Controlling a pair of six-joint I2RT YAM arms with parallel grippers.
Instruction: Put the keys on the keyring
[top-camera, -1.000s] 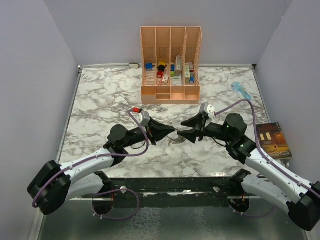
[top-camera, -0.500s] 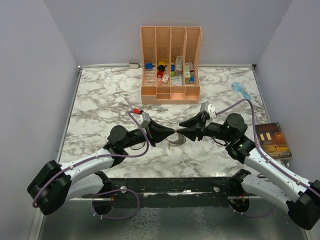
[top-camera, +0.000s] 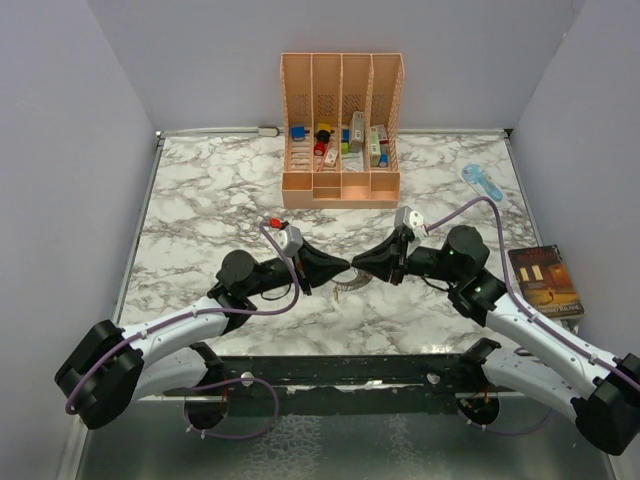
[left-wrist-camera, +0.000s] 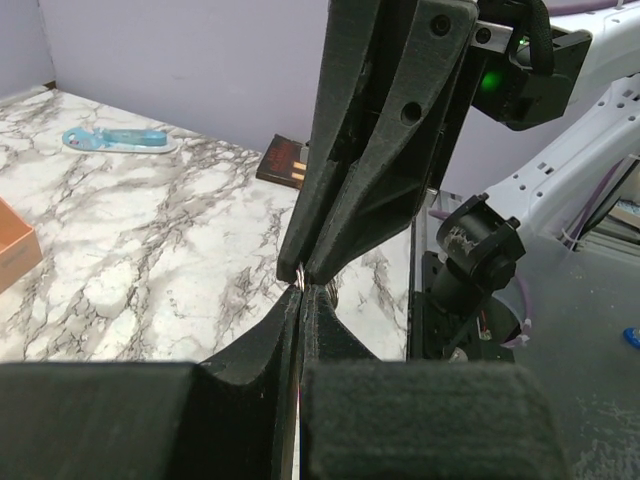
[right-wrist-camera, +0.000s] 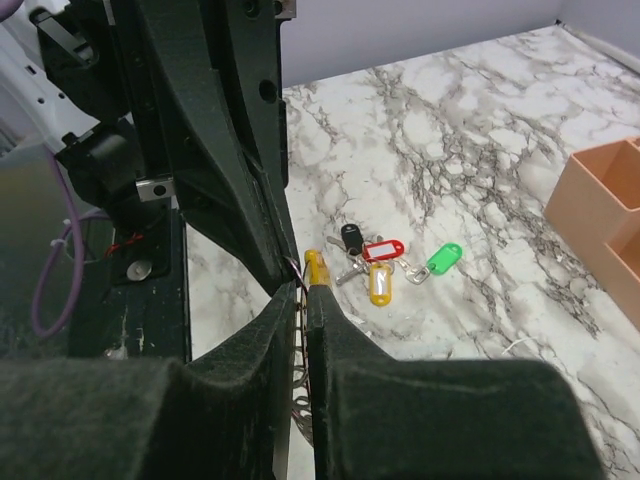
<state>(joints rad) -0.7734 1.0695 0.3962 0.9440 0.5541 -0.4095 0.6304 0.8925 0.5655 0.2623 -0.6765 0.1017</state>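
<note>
My two grippers meet tip to tip above the middle of the table. The left gripper (top-camera: 344, 263) (left-wrist-camera: 302, 290) is shut on a thin silvery part of the keyring. My right gripper (top-camera: 357, 265) (right-wrist-camera: 303, 290) is closing on the keyring (right-wrist-camera: 316, 268) too; its beaded chain (right-wrist-camera: 300, 375) runs down between the fingers. In the top view the chain (top-camera: 350, 284) hangs just under the tips. The keys (right-wrist-camera: 375, 262), with black, red, yellow and green tags, lie in a bunch on the marble beyond the right gripper. The top view hides them.
An orange desk organizer (top-camera: 342, 190) with small items stands at the back middle. A light-blue gadget (top-camera: 481, 181) (left-wrist-camera: 120, 140) lies at the back right. A book (top-camera: 545, 282) (left-wrist-camera: 285, 162) rests at the right edge. Grey walls enclose the table.
The right gripper has narrowed its jaws from about half open to nearly shut at the left gripper's tip. The left gripper stayed shut and barely shifted.
</note>
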